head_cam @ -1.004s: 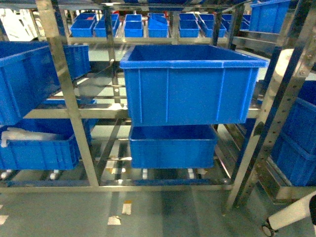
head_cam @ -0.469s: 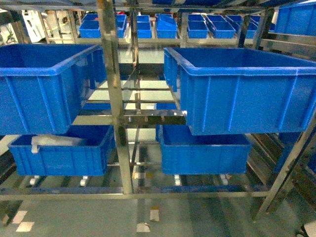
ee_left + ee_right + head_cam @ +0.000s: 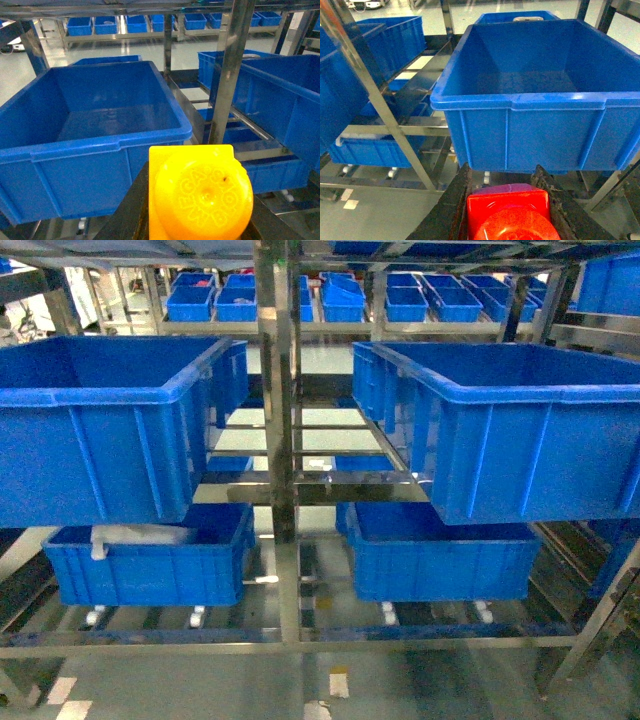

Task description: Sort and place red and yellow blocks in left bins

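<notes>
Racking has slid rightward across the head view over the last second: the steel upright (image 3: 283, 440) that stood near the left edge a second ago is now close to centre, and two deep crates flank it where one filled the middle before. That suggests the base has shifted left along the shelving, bringing the left-hand crate (image 3: 95, 430) into reach, which is what the task needs.

The left gripper (image 3: 197, 200) is closed on the yellow block (image 3: 200, 195), whose round stud fills the bottom of the left wrist view; the dark fingers (image 3: 131, 210) press its sides. The block sits short of the crate's near rim (image 3: 95, 145), not yet over the empty interior.

The right gripper (image 3: 506, 210) likewise clamps the red block (image 3: 509, 215) between its fingers (image 3: 455, 205). It faces the right-hand crate (image 3: 530, 95), also empty as far as can be seen, and the block hangs below and in front of that crate's front wall.

Neither arm shows in the head view, so their height relative to the rims is hard to judge. Both blocks probably still need lifting and carrying forward before release.
</notes>
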{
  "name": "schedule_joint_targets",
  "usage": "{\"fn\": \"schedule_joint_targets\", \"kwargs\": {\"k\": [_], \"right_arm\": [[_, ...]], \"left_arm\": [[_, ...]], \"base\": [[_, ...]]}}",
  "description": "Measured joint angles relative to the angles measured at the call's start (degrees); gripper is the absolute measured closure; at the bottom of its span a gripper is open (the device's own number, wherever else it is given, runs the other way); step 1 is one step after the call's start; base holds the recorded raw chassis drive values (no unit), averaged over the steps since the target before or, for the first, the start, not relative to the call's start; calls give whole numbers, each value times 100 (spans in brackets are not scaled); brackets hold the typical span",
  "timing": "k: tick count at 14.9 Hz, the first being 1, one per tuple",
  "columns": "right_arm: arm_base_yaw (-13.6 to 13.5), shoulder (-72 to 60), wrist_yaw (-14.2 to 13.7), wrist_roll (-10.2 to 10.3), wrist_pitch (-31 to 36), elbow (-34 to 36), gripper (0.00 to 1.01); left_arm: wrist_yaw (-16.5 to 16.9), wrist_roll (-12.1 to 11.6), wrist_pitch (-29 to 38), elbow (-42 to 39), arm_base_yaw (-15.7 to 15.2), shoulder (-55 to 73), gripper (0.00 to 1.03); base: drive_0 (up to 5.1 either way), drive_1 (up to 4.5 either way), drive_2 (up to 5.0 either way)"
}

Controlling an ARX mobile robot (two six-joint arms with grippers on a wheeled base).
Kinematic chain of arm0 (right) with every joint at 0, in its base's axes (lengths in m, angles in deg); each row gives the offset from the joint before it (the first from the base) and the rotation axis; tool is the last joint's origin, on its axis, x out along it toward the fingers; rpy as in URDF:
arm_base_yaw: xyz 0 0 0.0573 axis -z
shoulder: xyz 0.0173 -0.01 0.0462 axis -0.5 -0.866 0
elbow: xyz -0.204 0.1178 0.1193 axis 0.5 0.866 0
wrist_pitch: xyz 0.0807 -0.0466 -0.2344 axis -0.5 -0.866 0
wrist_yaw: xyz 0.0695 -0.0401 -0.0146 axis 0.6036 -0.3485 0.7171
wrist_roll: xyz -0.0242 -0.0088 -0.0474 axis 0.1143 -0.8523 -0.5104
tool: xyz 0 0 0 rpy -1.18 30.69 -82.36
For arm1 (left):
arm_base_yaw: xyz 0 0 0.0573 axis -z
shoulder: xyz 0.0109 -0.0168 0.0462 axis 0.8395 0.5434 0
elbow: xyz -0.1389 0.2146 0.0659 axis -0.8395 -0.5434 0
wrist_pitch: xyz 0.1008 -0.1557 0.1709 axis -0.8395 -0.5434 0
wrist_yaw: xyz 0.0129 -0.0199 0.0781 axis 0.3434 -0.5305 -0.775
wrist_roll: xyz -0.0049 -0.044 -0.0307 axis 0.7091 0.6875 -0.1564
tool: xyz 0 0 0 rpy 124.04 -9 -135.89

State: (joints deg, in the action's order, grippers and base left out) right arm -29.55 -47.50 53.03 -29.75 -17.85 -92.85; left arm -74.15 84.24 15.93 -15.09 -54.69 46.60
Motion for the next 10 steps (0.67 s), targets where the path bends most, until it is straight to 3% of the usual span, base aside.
{"fn": "schedule_joint_targets", "kwargs": {"k": [10], "right_arm": [[0,-57,-2,0,-7,-2,72]], "left_arm": [[2,0,-26,13,9,42,76]], "base": [[-490,333,142]]}}
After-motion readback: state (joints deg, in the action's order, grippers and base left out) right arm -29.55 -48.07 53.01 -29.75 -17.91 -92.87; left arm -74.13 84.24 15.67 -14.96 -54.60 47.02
